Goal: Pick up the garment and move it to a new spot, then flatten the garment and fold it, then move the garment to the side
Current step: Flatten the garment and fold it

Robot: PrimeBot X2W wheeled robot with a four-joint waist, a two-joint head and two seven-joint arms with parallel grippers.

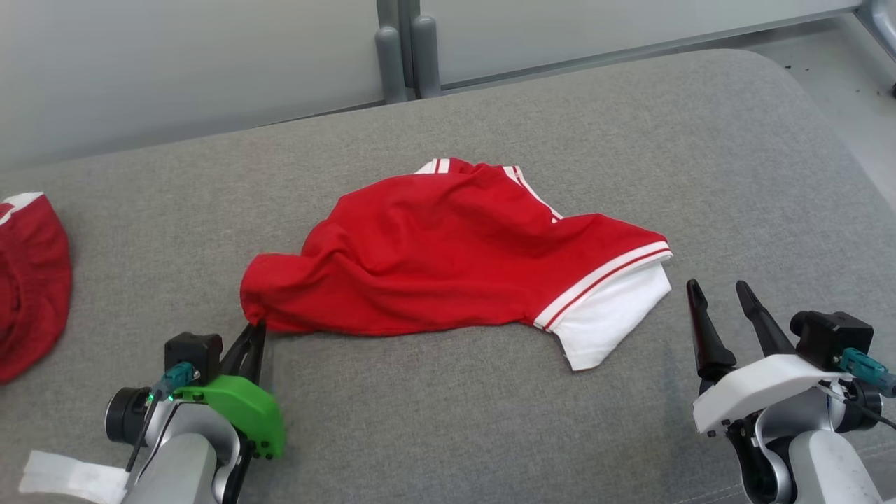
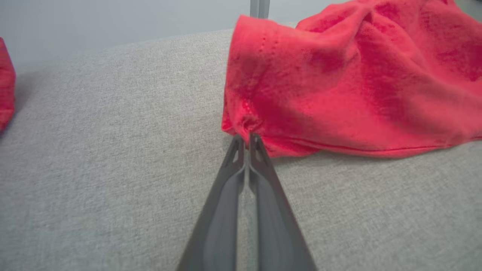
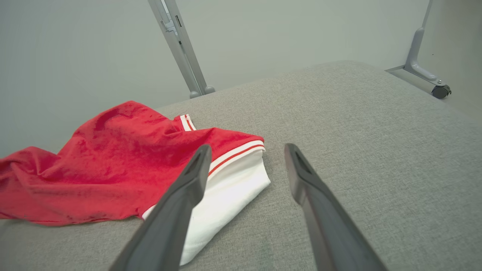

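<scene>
The garment [image 1: 448, 252] is a crumpled red shirt with white striped trim and a white sleeve, lying mid-table on the grey cloth surface. My left gripper [image 1: 257, 329] is shut on the garment's near-left corner; in the left wrist view the garment [image 2: 357, 82] bunches where the left gripper [image 2: 246, 137] pinches its edge. My right gripper [image 1: 717, 288] stands open just right of the white sleeve, empty. From the right wrist, the garment [image 3: 113, 165] lies left of the open right gripper [image 3: 246, 150], whose left finger overlaps the white sleeve in the picture.
A second red cloth [image 1: 28, 280] lies at the table's left edge, and it shows as a red cloth [image 2: 5, 86] in the left wrist view. Grey frame legs [image 1: 406, 49] stand behind the table. The table edge [image 1: 826, 119] curves off at the right, with floor beyond.
</scene>
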